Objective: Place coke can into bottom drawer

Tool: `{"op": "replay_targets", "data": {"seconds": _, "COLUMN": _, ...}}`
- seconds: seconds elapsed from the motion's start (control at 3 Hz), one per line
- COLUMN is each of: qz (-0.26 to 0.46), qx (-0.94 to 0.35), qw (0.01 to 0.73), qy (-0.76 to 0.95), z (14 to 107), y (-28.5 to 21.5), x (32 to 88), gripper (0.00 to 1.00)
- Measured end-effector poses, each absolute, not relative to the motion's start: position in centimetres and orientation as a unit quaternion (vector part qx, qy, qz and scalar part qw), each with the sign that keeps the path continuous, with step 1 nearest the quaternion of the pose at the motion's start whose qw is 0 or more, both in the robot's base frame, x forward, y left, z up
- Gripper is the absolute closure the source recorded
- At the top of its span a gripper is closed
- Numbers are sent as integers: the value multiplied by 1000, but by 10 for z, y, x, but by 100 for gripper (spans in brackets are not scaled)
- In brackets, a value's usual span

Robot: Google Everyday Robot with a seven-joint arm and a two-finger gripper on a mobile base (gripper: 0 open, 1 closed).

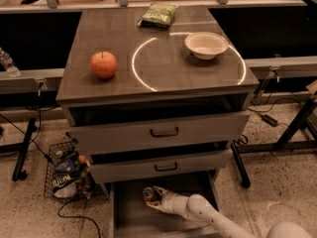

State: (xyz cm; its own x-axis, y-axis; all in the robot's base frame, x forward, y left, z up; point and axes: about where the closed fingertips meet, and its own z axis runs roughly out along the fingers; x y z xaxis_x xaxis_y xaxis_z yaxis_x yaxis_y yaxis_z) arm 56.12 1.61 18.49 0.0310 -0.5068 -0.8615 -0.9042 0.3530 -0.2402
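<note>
Coke can [148, 193] stood low in the frame's centre, inside the pulled-out bottom drawer [130, 217], near its back. The gripper [153, 198] sat right against the can in the drawer; its jaws were opening, not clasping the can. An apple [104, 65] and a bowl [206, 44] rested on the cabinet top [99, 33].

Speckled terrazzo floor [277, 182]; black table legs [25, 148]; dim light.

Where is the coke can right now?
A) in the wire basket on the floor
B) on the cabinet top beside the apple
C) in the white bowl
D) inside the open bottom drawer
D: the coke can is inside the open bottom drawer, at the tip of the gripper reaching in.
</note>
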Motion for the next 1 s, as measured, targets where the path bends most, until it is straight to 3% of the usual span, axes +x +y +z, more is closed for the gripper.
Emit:
{"op": "replay_targets", "data": {"seconds": 0.33, "qz": 202, "qx": -530, "qw": 481, "qy": 669, "z": 182, "y": 10, "x": 559, "gripper": 0}}
{"op": "replay_targets", "data": {"seconds": 1.0, "qz": 182, "qx": -517, "qw": 457, "qy": 701, "z": 194, "y": -53, "x": 550, "gripper": 0}}
